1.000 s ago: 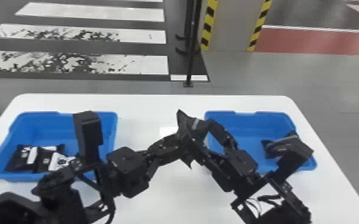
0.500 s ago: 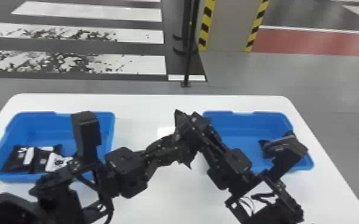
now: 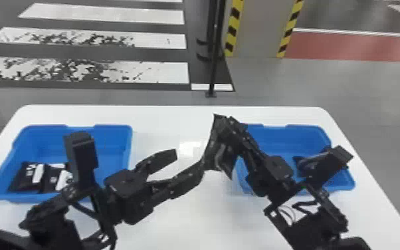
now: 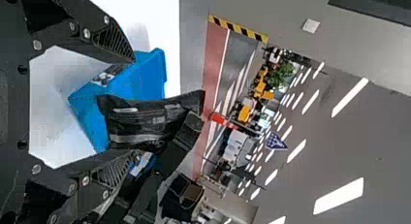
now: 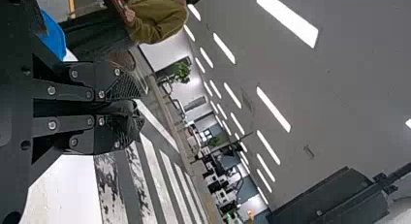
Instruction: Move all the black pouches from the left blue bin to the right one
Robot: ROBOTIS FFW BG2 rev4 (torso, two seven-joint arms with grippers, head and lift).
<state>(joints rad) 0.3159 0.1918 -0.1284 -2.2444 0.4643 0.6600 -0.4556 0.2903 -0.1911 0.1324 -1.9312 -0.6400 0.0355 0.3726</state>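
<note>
In the right end effector (image 3: pixel 225 128), a black pouch (image 3: pixel 225 159).

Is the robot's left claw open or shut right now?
Open: the left claw has its two fingers well apart, with the white table showing between them.

Hall: we are in a large indoor hall, industrial in look; its exact use we can't tell.
Floor: we see worn white crossing stripes (image 3: pixel 162 72) and a red lane (image 3: pixel 349 47) on grey ground (image 3: pixel 375 96).
Hazard bands (image 3: pixel 233 30): black and yellow, edging a pale panel (image 3: pixel 259 30).
Ceiling (image 4: pixel 378 151): rows of strip lights (image 4: pixel 339 196).
Far side: a red-orange cone (image 4: pixel 217 118), some greenery (image 4: pixel 281 74).
</note>
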